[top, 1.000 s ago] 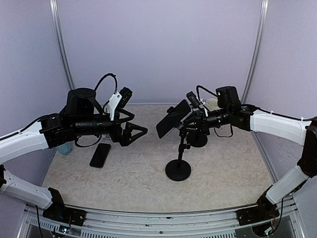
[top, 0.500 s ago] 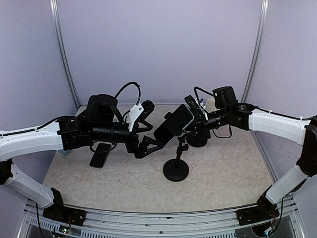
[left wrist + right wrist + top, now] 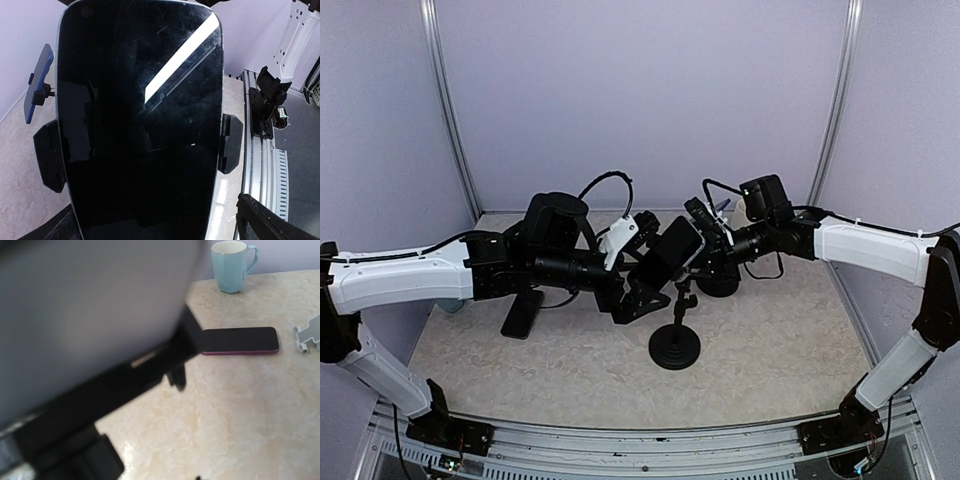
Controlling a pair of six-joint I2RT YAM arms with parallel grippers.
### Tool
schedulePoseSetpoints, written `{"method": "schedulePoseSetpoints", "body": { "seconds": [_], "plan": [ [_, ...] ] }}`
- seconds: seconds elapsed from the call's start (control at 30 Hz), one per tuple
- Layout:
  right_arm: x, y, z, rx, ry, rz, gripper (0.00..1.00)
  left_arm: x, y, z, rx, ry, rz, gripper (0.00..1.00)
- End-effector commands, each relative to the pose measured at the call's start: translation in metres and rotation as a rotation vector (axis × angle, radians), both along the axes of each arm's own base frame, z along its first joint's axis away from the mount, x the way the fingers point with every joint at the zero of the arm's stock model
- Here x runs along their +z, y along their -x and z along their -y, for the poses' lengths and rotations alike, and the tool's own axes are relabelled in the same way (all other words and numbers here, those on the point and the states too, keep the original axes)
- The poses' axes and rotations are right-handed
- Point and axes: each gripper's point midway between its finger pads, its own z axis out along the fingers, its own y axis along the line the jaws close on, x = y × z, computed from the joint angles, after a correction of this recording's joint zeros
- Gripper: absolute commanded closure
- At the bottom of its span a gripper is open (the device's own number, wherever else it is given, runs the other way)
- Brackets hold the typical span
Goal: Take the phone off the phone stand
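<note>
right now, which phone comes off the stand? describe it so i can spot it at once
On the marbled table, find the stand with the round black base near the middle. The phone is clamped at its top, tilted, dark screen facing left. Unlike the other phone, lying flat on the table's left, it sits raised in the air.

A spare dark phone (image 3: 240, 341) with a purplish edge lies flat on the beige marbled table (image 3: 240, 415). Seen from the right wrist, a teal mug (image 3: 231, 265) with a pale inside stands upright beyond that phone, apart from it. A white plastic bracket (image 3: 310, 335) lies just off the phone's right end.
</note>
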Motion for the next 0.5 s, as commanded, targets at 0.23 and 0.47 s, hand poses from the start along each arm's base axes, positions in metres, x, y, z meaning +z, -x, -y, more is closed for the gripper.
{"method": "schedulePoseSetpoints", "body": {
  "seconds": [0.23, 0.47],
  "plan": [
    [0.039, 0.008, -0.008, 0.078, -0.105, 0.094, 1.0, -0.006, 0.002, 0.03, -0.024, -0.058, 0.056, 0.12],
    [0.042, 0.004, -0.009, 0.057, -0.103, 0.098, 0.99, 0.001, -0.008, 0.029, 0.058, -0.017, 0.079, 0.39]
  ]
}}
